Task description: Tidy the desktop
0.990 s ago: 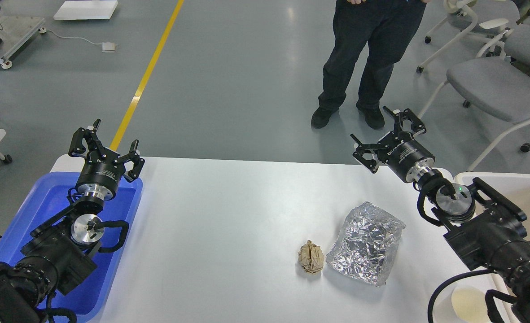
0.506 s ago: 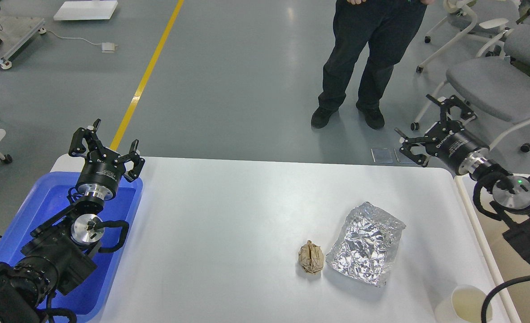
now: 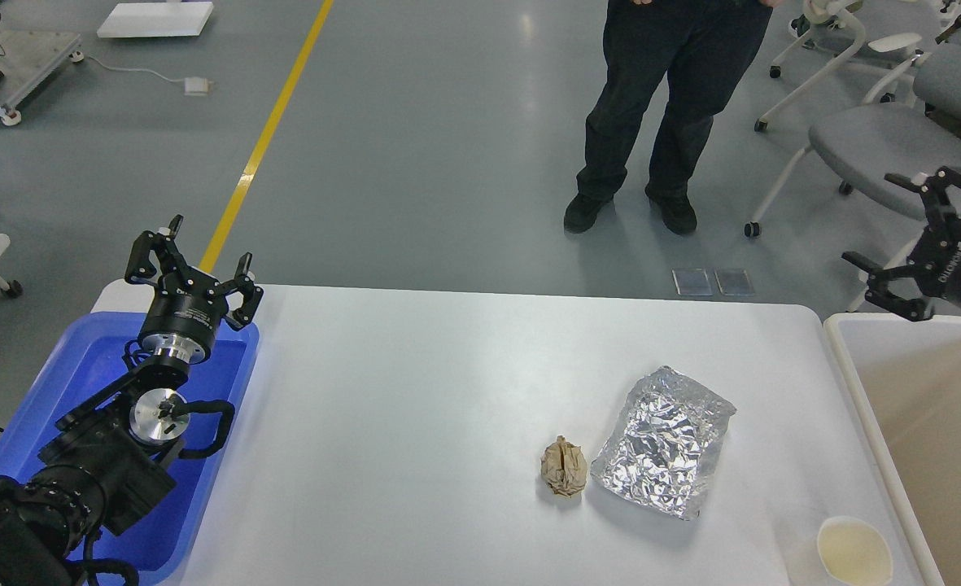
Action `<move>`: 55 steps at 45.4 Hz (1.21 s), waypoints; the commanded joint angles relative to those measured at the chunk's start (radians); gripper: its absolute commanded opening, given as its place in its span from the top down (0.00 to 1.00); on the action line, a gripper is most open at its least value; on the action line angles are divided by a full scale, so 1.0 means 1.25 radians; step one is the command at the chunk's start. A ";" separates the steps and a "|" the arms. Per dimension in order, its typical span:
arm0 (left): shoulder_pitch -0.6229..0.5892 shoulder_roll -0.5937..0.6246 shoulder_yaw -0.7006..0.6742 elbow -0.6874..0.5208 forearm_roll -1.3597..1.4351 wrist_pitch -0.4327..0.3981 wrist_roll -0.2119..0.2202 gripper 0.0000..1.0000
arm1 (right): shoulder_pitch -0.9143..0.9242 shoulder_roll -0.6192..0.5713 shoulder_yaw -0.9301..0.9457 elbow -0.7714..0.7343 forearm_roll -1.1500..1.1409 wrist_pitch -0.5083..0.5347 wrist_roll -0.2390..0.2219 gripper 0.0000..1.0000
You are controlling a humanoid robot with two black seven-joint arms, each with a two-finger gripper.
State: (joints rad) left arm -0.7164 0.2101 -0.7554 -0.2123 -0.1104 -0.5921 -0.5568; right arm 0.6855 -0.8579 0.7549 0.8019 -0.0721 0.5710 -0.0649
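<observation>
The white desktop [image 3: 415,407] fills the middle of the head view. On its right half lie a crumpled brown paper ball [image 3: 564,466] and, just to its right, a crinkled silver foil bag [image 3: 666,439]. A paper cup [image 3: 853,550] stands at the front right corner. My left gripper [image 3: 190,268] is open and empty above the far end of the blue tray [image 3: 73,382]. My right gripper [image 3: 915,244] is open and empty at the right edge, above the far end of the beige tub [image 3: 928,423], well away from the foil bag.
A person in dark trousers [image 3: 659,106] stands beyond the table's far edge. Grey office chairs [image 3: 895,138] stand at the back right. A yellow line [image 3: 264,138] runs along the grey floor.
My right arm has swung to the right, from above the desktop's right edge out over the tub, uncovering the paper cup. The left arm, paper ball and foil bag have not moved.
</observation>
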 commanded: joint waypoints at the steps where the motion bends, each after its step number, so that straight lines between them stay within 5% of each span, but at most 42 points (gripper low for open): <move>1: 0.000 0.000 -0.001 -0.001 0.000 0.000 0.000 0.00 | -0.094 -0.174 -0.016 0.138 -0.108 0.072 0.022 0.00; 19: 0.000 0.000 -0.001 -0.001 0.000 0.000 0.000 0.00 | -0.145 -0.385 -0.173 0.431 -0.424 0.042 0.205 0.00; 27: 0.000 0.000 -0.001 0.000 0.000 0.000 0.000 0.00 | -0.143 -0.387 -0.291 0.510 -0.616 -0.119 0.268 0.00; 41: 0.000 0.000 0.001 -0.001 0.000 -0.001 0.000 0.00 | -0.132 -0.297 -0.571 0.516 -0.919 -0.470 0.313 0.00; 55: 0.000 0.000 0.001 -0.001 0.000 -0.001 0.000 0.00 | -0.134 -0.281 -0.633 0.516 -0.939 -0.538 0.326 0.00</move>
State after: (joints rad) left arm -0.7164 0.2101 -0.7558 -0.2130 -0.1104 -0.5936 -0.5568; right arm 0.5185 -1.2282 0.0574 1.4390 -1.1754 0.0073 0.3192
